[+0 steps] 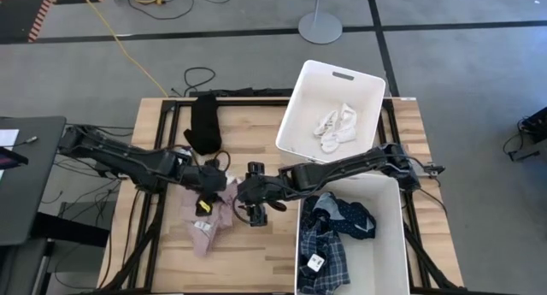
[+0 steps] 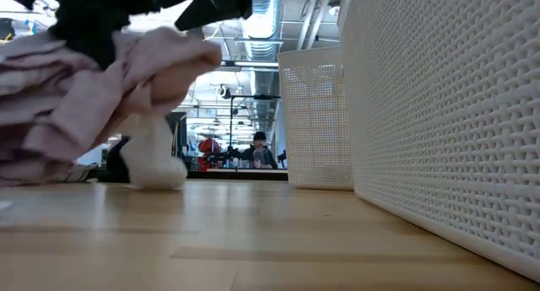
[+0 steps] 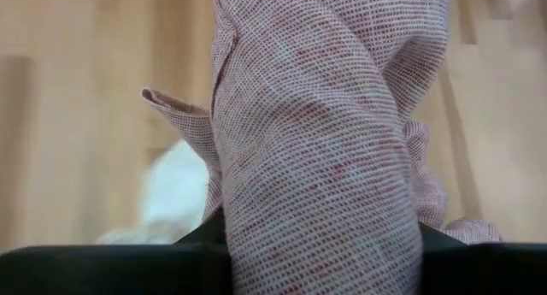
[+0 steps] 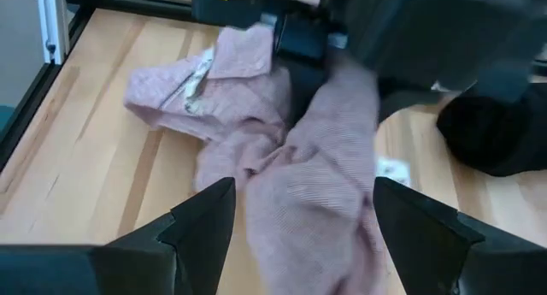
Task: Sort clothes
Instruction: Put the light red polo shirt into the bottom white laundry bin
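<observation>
Item: pink piece (image 1: 211, 216), pinched in my left tool (image 1: 208, 195), trailing onto the surface (image 1: 256, 252) below. Right tool (image 4: 295, 211) spread, just beside it. Risk: thick bunch slips; trailing folds drag.

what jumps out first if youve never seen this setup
The two dark arms meet at the table's middle, where the left gripper has its fingers closed on the pink piece and the right gripper faces it with fingers open. Next come the two white bins on the right: the far bin holds white socks, the near bin the blue plaid shirt. A black piece lies at the table's far edge.
</observation>
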Robot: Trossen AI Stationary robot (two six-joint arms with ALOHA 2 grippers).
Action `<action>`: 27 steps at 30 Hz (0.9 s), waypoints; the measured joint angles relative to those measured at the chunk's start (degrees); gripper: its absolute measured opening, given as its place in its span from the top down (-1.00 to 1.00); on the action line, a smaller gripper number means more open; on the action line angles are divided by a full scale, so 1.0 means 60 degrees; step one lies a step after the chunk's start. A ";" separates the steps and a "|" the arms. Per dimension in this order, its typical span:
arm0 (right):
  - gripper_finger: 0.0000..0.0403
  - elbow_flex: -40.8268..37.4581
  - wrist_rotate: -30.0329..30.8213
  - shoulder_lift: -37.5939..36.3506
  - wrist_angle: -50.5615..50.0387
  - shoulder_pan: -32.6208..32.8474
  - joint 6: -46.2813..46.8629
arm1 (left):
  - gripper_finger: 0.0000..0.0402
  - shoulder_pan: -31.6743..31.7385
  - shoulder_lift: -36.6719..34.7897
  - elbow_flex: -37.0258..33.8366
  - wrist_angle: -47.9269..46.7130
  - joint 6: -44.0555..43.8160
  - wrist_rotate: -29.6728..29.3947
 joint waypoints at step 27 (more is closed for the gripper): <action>-0.45 -0.0036 0.1861 -0.0767 -0.2995 0.0319 0.1482 | 0.42 -0.0102 -0.0105 0.2740 -0.2827 0.0769 -0.1639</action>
